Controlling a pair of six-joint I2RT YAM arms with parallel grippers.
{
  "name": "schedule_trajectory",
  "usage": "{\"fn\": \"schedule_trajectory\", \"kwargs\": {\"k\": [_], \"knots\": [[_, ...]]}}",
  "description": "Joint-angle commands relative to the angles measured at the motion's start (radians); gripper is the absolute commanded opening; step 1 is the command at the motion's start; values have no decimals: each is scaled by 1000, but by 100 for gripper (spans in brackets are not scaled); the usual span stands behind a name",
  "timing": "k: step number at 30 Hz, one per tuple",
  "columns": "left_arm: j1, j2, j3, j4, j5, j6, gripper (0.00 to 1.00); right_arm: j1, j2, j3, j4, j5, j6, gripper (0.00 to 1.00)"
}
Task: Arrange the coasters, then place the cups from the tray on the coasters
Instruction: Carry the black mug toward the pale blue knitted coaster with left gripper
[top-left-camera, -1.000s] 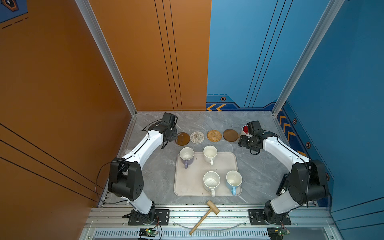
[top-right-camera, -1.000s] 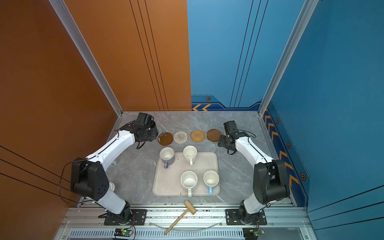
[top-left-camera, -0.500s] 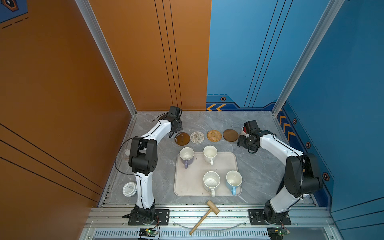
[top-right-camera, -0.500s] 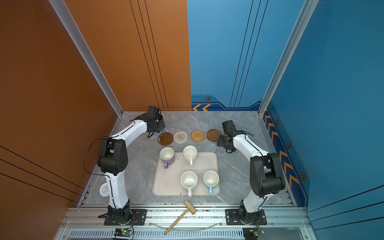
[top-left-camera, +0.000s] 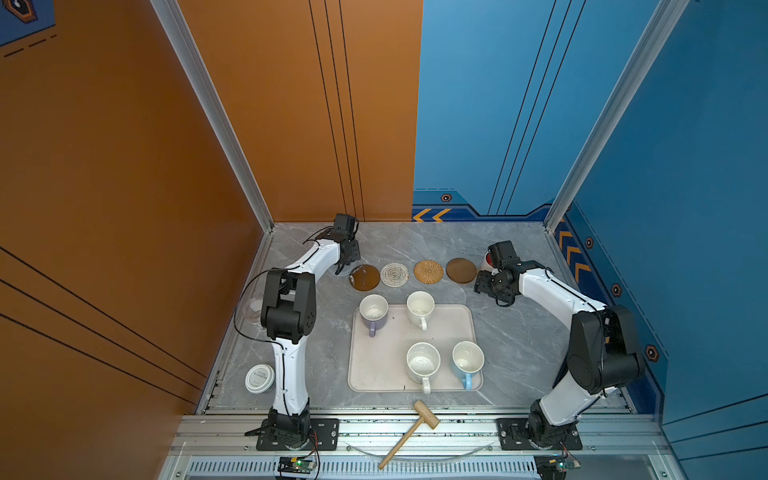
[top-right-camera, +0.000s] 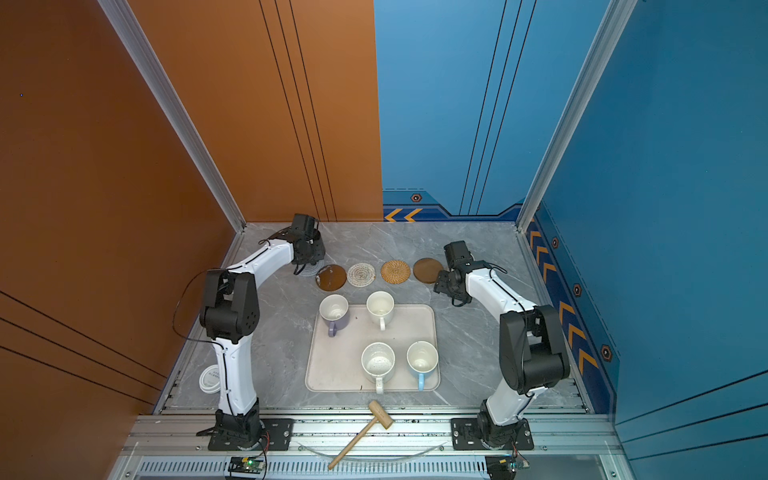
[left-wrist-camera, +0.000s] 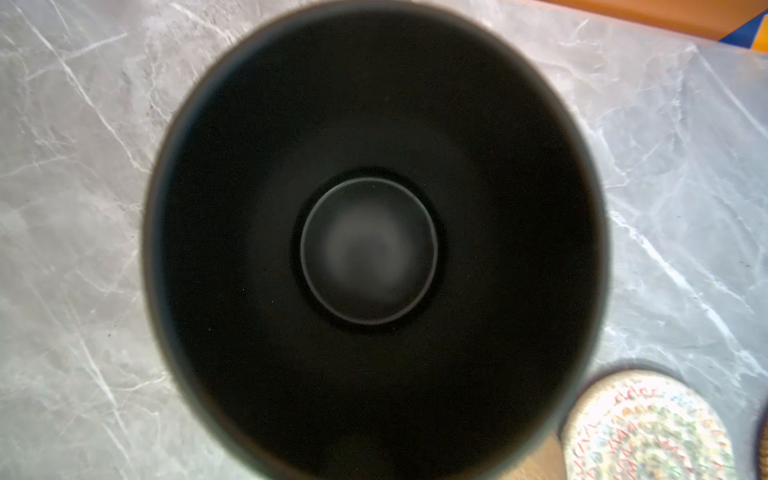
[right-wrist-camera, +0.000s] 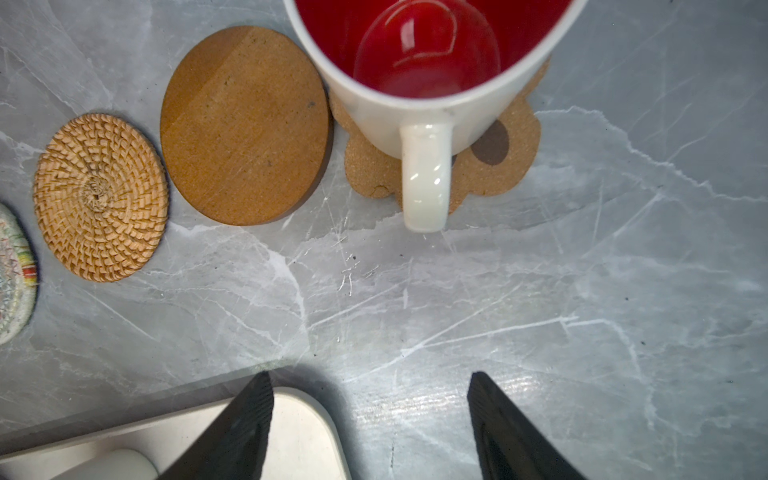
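I log four cups (top-left-camera: 419, 308) on the tray (top-left-camera: 376, 368); coaster row (top-left-camera: 428, 272) at its 12 o'clock, mallet (top-left-camera: 426, 414) at 6; fifth cup (right-wrist-camera: 374, 108) on the 1 o'clock coaster (right-wrist-camera: 505, 166).

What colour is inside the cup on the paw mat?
Red inside the cup, clearest in the right wrist view.

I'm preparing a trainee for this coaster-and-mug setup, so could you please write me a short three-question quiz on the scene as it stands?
1. Count: how many mugs stand on the cream-white tray?
2. True or false: the white mug with the red inside stands on the rattan coaster.
3. Choose: the left wrist view looks straight down into A) a black mug, B) a steel bowl, C) a glass jar.
Key:
1. Four: lavender mug, cream-white mug, speckled white mug, light blue mug.
2. False; it stands on the paw-shaped cork coaster.
3. A.
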Motion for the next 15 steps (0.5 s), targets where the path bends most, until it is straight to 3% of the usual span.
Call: {"fn": "schedule_trajectory", "kwargs": {"k": [1, 15], "knots": [[9, -13, 5, 77, -20, -18, 0, 6, 16, 13, -4, 9, 21, 73], [11, -65, -170, 121, -39, -52, 0, 19, 25, 14, -6, 7, 22, 73]]}}
